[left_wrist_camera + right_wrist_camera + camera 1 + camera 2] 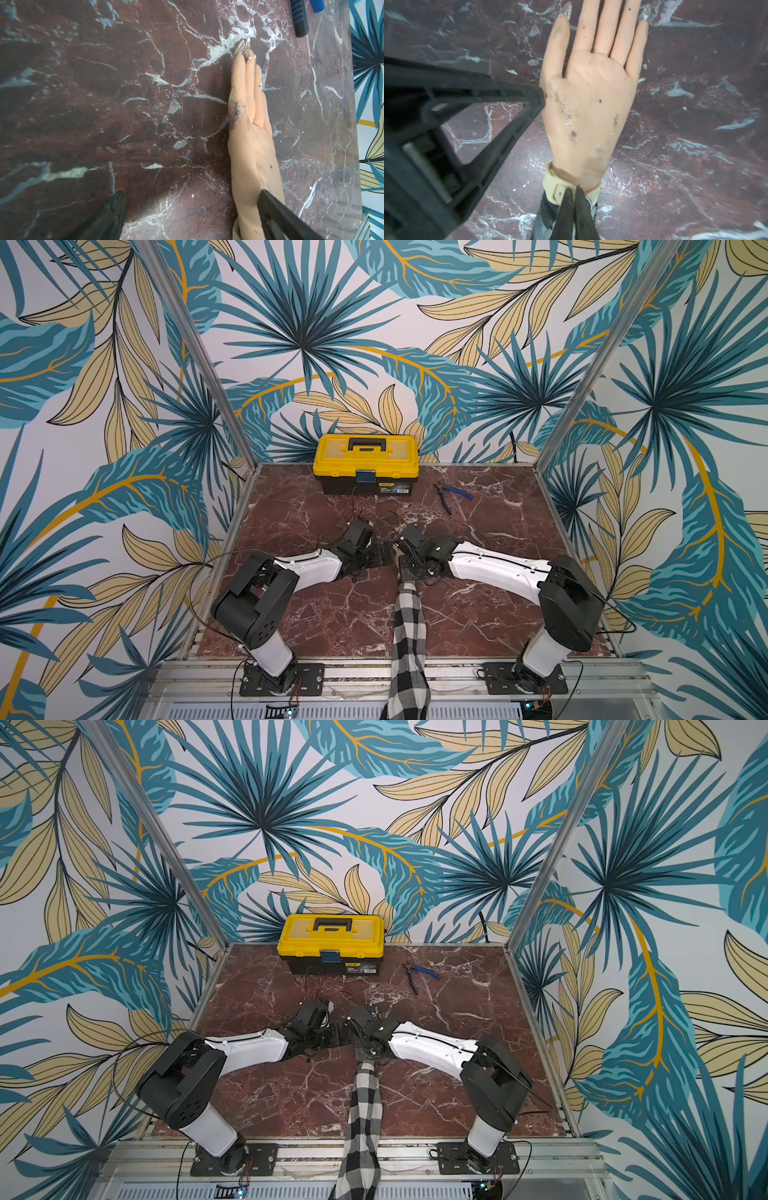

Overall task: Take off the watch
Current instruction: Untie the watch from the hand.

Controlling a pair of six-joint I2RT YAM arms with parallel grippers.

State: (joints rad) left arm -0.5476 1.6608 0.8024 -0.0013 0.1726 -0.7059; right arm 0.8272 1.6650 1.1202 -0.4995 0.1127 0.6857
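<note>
We see the watch (pixel 552 185) strapped round the wrist of the mannequin hand (pixel 591 99). Our right gripper (pixel 574 190) is pinched shut, tips on the cream strap; whether they nip it we cannot tell. Our left gripper (pixel 191 193) gapes wide, empty, one finger touching the hand's thumb side.

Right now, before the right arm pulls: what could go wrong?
1. The right fingers are shut at the watch strap, but a real pinch isn't visible; they may slip off.
2. The strap circles the wrist, so pulling may drag the mannequin hand: the left fingers stand open, one at its edge, not clamping.
</note>
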